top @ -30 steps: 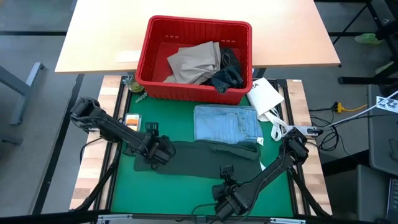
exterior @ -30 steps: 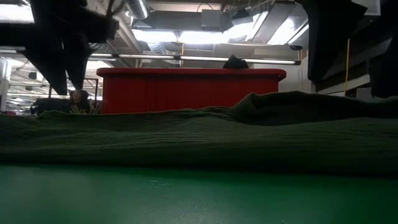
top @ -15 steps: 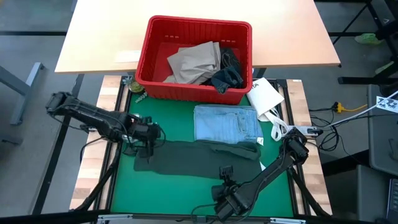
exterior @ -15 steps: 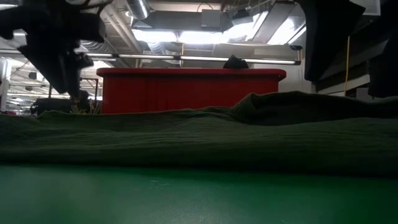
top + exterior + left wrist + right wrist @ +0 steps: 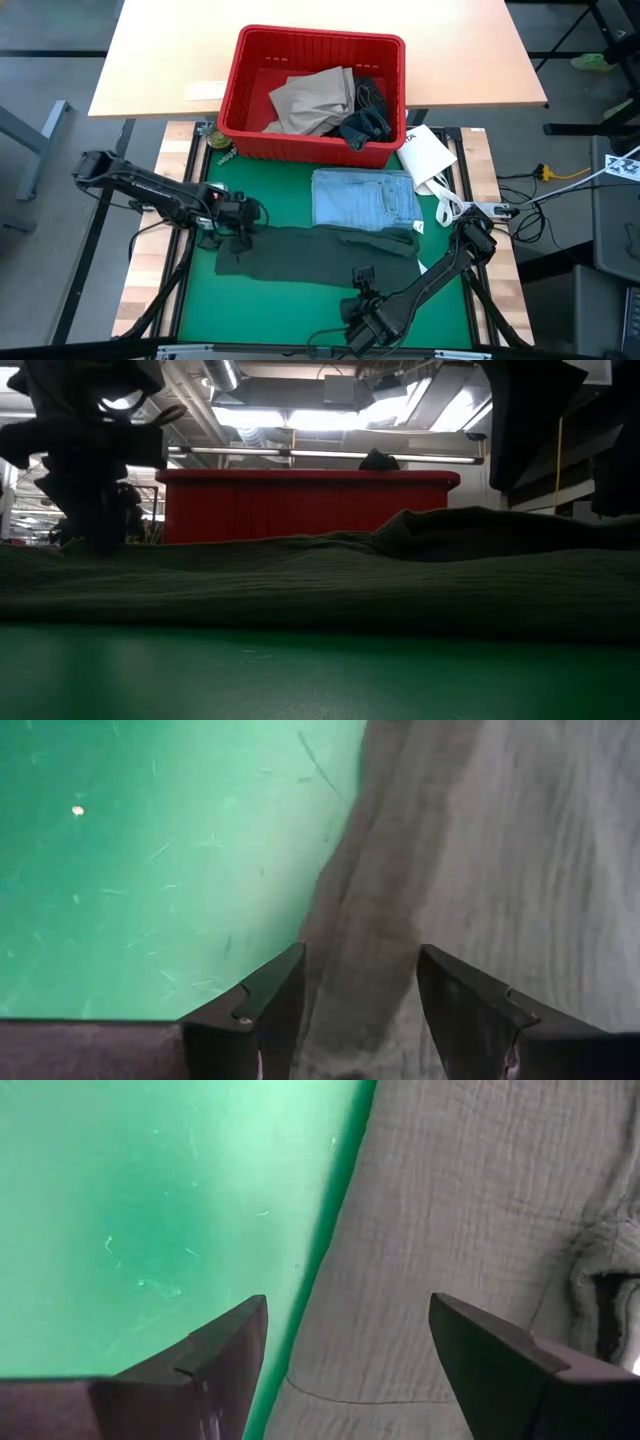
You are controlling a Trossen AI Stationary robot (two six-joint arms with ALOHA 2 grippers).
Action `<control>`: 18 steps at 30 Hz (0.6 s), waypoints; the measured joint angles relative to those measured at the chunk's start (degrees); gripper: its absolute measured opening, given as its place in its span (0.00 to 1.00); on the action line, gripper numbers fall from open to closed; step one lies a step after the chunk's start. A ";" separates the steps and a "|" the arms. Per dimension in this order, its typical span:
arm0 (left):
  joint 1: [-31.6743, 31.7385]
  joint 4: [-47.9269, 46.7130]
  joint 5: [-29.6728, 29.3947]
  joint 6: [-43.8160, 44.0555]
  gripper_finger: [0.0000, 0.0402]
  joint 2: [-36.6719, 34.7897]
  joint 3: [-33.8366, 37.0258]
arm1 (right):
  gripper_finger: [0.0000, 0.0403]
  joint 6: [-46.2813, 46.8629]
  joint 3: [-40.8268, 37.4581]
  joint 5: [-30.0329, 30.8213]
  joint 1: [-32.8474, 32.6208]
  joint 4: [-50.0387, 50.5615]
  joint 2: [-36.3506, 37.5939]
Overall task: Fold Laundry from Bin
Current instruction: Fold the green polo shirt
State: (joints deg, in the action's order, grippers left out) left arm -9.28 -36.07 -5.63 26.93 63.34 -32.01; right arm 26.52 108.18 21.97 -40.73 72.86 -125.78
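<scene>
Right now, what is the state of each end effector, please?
Left end effector: open, astride the dark green garment's edge, not gripping.
Right end effector: open, holding nothing, over the same garment's edge.

Non-task items only. A green mat (image 5: 200, 300) is covering my work surface, with pale wood (image 5: 145, 270) showing along its edges. A white flat packet (image 5: 425, 155) is lying just off the mat's far right corner, with a white cable (image 5: 470, 208) trailing beside it. A small orange-and-white item (image 5: 211, 191) is sitting near the mat's far left corner. A light wooden tabletop (image 5: 160, 60) is standing beyond my surface. In the low view, ceiling lights (image 5: 300, 418) and ducting are glowing overhead.
</scene>
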 joint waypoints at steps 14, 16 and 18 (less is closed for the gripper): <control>0.00 5.00 0.12 4.51 0.46 5.75 5.99 | 0.70 0.09 -0.02 0.03 0.00 -1.08 0.02; 0.00 5.39 0.38 4.51 0.46 6.29 5.99 | 0.70 0.09 -0.02 0.04 0.00 -1.10 0.02; 0.00 6.20 0.47 4.53 0.46 6.34 6.09 | 0.70 0.11 -0.02 0.05 0.00 -1.10 0.02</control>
State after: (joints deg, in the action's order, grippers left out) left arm -9.28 -29.88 -5.16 31.46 69.68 -25.93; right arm 26.63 108.16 22.02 -40.73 71.77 -125.75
